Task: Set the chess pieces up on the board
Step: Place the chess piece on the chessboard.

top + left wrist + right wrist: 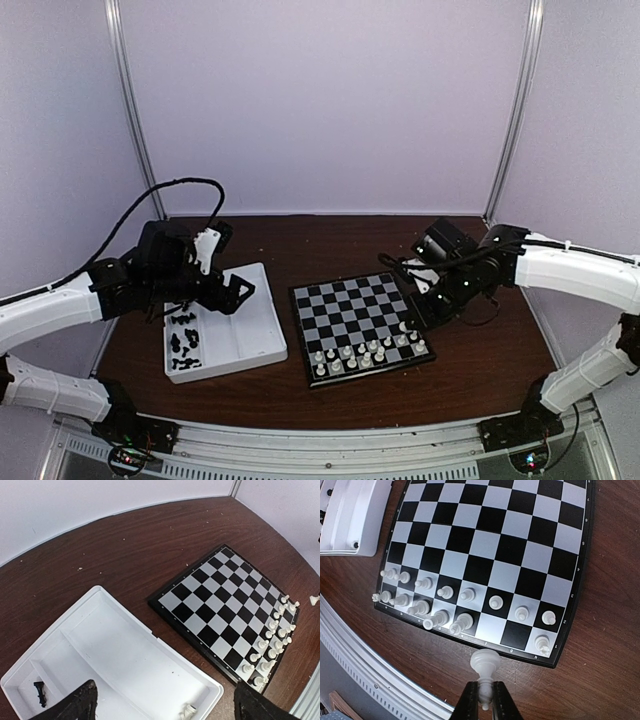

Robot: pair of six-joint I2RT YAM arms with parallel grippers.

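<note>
The board (pixel 352 305) (pixel 220 597) (pixel 485 545) lies mid-table. White chess pieces (pixel 365 352) (pixel 274 639) (pixel 445 592) fill much of its two near rows. My right gripper (pixel 420 303) (pixel 483 689) is shut on a white piece (pixel 485 664), held by its head with its base pointing away. It hangs over the wood just outside the board's near rim. My left gripper (pixel 236 292) (pixel 167 707) stands open over the white tray (pixel 250 335) (pixel 125 650), nothing between its fingers. Black pieces (pixel 183 342) (pixel 40 692) lie in the tray's left compartments. A white piece (pixel 188 711) lies at the tray's corner.
The tray's corner (pixel 350 525) sits left of the board. A metal rail (pixel 330 445) (pixel 365 665) runs along the table's near edge. Walls close in behind and at both sides.
</note>
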